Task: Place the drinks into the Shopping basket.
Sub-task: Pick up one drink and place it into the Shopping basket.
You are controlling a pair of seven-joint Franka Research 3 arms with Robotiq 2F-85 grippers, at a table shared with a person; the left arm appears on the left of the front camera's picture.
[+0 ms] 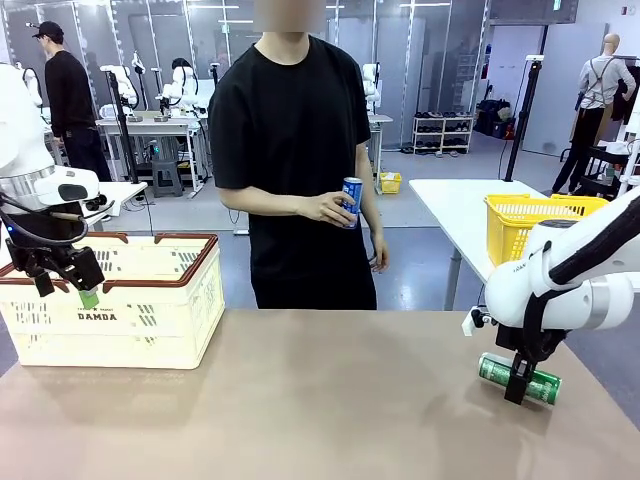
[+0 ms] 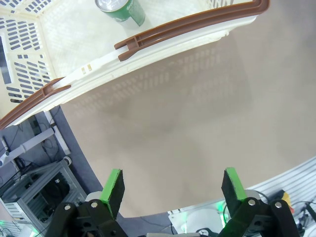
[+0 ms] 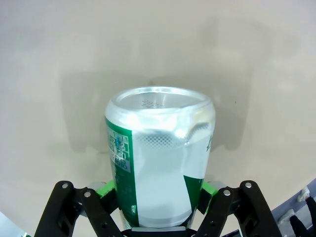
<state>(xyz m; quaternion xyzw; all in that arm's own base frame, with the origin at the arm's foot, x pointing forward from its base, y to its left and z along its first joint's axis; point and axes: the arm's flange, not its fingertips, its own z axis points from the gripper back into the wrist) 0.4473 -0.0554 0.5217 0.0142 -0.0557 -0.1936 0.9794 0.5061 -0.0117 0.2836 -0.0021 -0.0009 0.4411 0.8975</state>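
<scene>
Green metal drink can (image 3: 158, 163) held sideways over brown desk (image 1: 300, 400), gripped by robot's right hand (image 1: 518, 390), left hand (image 2: 173, 190) spread open beside cream slotted plastic shopping basket (image 1: 150, 320), second green can (image 2: 121, 10) inside.

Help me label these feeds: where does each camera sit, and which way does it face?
Front: fixed on the robot's side, facing across the table at the person with a blue can; left gripper and right gripper show.
Left wrist: wrist-mounted, looking past its open fingers at table and Shopping basket.
Right wrist: wrist-mounted, looking along fingers shut on a green can.
Shared: front and right wrist both show that can.
</scene>
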